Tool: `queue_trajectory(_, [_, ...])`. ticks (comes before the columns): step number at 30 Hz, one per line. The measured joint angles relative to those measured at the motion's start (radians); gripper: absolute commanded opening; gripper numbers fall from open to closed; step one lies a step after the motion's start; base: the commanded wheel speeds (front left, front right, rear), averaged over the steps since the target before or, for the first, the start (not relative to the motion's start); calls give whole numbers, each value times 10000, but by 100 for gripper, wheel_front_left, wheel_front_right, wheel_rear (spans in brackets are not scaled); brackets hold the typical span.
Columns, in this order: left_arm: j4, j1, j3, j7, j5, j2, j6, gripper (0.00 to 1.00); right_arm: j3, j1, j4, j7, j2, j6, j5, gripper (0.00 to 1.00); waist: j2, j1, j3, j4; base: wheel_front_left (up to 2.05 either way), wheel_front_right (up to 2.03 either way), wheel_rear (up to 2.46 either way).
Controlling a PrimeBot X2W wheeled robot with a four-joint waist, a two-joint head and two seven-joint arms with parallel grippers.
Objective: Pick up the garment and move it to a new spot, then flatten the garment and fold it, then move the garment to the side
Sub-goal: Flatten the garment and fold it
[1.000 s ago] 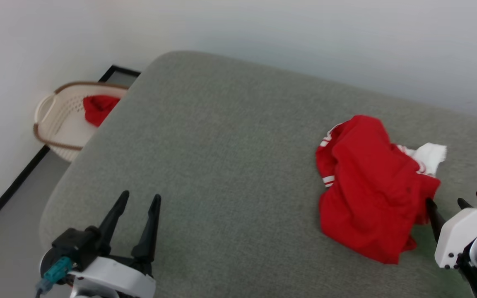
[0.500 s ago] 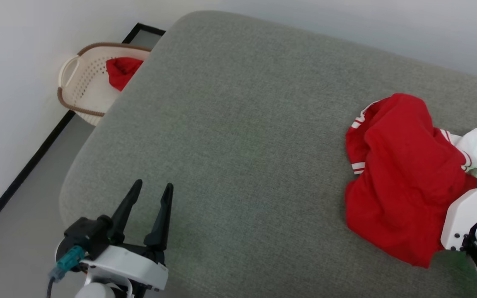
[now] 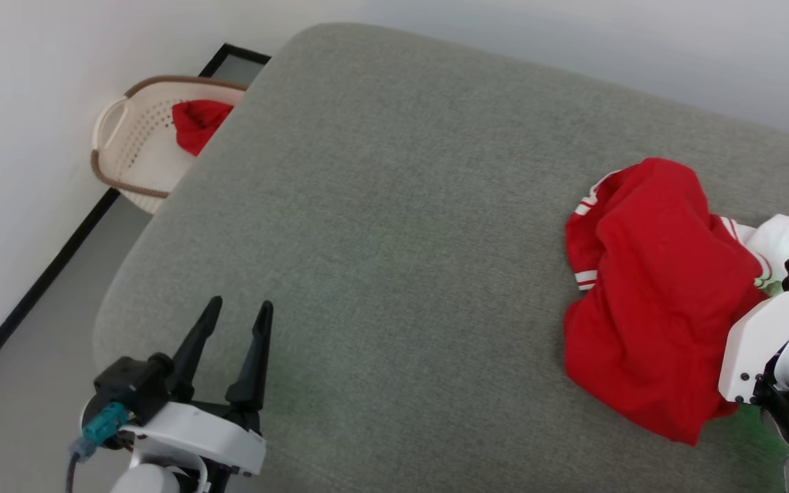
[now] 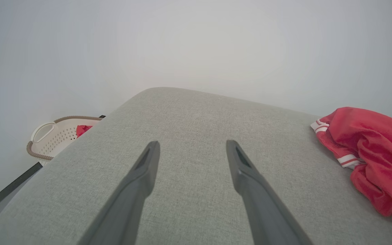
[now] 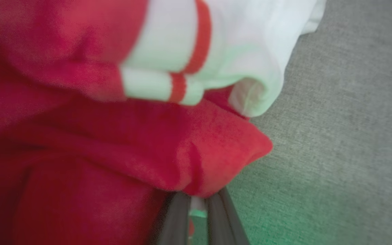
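One garment (image 3: pixel 648 301), edge pinched in narrow right hand (image 5: pixel 197 207). Left hand (image 3: pixel 241 302) wide, empty, well apart. One basket (image 3: pixel 120 137) beyond it, one cloth (image 3: pixel 196 123) inside.

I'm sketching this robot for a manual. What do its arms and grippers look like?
Each wrist has a rounded white shell. The left gripper has two long, tapering black fingers; the right gripper has the same, dark grey up close. A black block on the left wrist carries a teal connector and a grey cable.
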Motion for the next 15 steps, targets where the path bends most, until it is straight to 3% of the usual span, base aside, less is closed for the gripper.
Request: queue_trajectory(15, [-42,131,127,-13,75,217,12,100,-474,763,-1847,650,-518,4,203,0,0,0,-810,-1055,0,0,0])
